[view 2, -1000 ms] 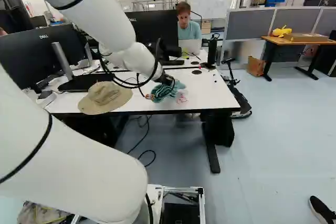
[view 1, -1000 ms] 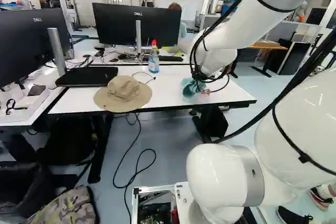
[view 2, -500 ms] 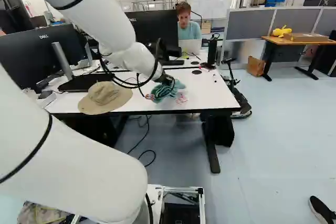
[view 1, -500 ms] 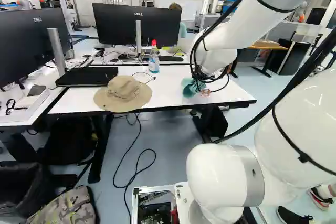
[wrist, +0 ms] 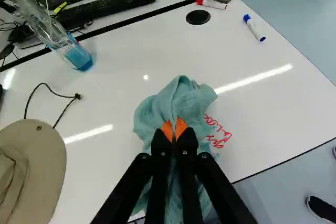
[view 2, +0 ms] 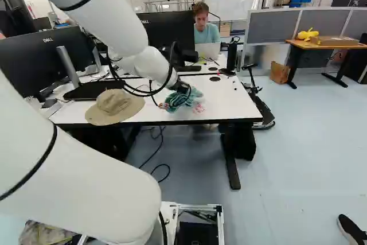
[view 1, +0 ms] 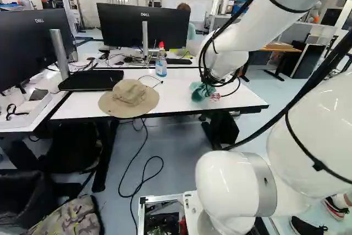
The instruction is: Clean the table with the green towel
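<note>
The claw (view 2: 184, 89), almost closed, seems to pinch the green towel (wrist: 176, 98) beside red writing (wrist: 220, 135).

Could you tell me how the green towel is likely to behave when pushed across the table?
The towel, creased around the closed fingers, looks floppy and may bunch up. It should slide fairly easily, as the table looks smooth and shiny.

Hat (view 1: 129, 92) left of towel (view 1: 197, 92), bottle (view 1: 160, 65) behind
</note>
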Robot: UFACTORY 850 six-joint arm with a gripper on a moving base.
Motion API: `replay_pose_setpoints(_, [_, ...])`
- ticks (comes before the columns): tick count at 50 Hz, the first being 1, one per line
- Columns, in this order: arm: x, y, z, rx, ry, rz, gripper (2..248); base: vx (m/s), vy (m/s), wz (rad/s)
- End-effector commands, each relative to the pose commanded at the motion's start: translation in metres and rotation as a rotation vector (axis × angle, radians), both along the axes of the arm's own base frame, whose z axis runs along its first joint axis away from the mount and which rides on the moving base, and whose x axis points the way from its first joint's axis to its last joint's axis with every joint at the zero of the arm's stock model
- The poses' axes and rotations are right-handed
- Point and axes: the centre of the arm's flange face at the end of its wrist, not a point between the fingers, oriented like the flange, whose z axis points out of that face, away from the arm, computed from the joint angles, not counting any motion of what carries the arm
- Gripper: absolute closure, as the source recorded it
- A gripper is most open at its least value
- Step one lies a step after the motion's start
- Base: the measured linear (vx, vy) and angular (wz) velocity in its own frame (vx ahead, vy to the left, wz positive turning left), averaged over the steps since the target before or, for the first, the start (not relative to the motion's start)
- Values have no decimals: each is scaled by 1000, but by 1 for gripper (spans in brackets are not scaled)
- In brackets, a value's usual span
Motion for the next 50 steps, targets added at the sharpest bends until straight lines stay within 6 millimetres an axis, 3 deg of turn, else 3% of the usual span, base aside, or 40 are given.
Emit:
replay_pose_setpoints(26, [-15,-18,-1,-1,-4,-54,223,0,0,0])
replay_pose_setpoints(50, [-9,-19,-15,6,34,-55,223,0,0,0])
